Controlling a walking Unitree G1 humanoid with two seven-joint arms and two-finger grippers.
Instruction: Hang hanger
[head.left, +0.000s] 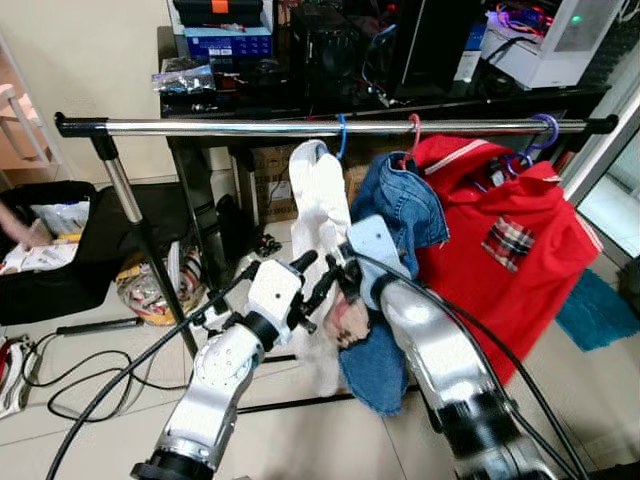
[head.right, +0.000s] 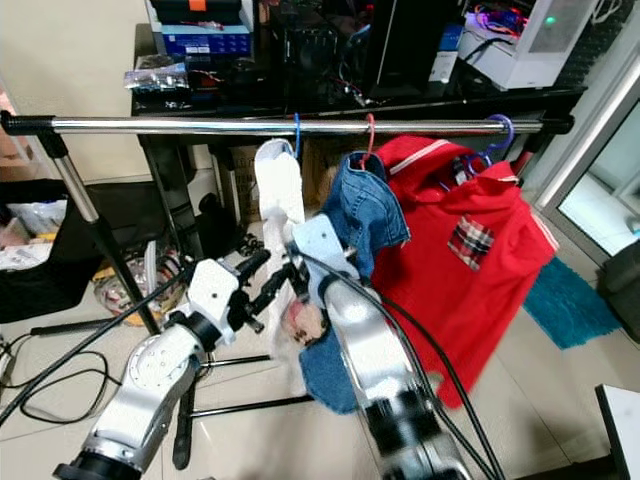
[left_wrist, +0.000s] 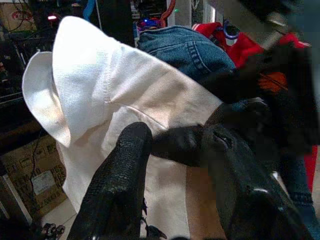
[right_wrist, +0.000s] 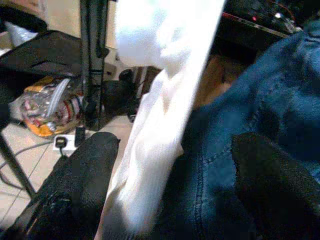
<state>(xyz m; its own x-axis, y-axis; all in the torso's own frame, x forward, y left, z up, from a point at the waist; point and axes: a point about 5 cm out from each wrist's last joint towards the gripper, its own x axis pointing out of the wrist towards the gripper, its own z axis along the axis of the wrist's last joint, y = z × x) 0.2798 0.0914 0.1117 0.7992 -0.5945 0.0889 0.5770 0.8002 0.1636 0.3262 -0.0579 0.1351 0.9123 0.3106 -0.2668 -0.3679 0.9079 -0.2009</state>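
Both arms are up in front of the clothes rail (head.left: 300, 127), working at the hanging garments. The white garment (head.left: 318, 195) hangs from a blue hanger (head.left: 341, 135) hooked on the rail, left of the denim jacket (head.left: 405, 205) on its red hanger (head.left: 414, 128); the red shirt (head.left: 510, 250) hangs farthest right on a purple hanger (head.left: 545, 132). The left end effector (head.left: 318, 283) reaches in at the lower part of the white garment, its two black fingers (left_wrist: 120, 180) spread apart with the cloth just beyond them. The right end effector (right_wrist: 170, 190) sits right where white cloth meets denim, fingers wide apart, one on the white side, one against the jacket, clamped on nothing. Behind the rail stands a dark tabletop (head.left: 400, 100) crowded with boxes and electronics. Cables (head.left: 70, 385) trail over the tiled floor (head.left: 100, 420) at near left.
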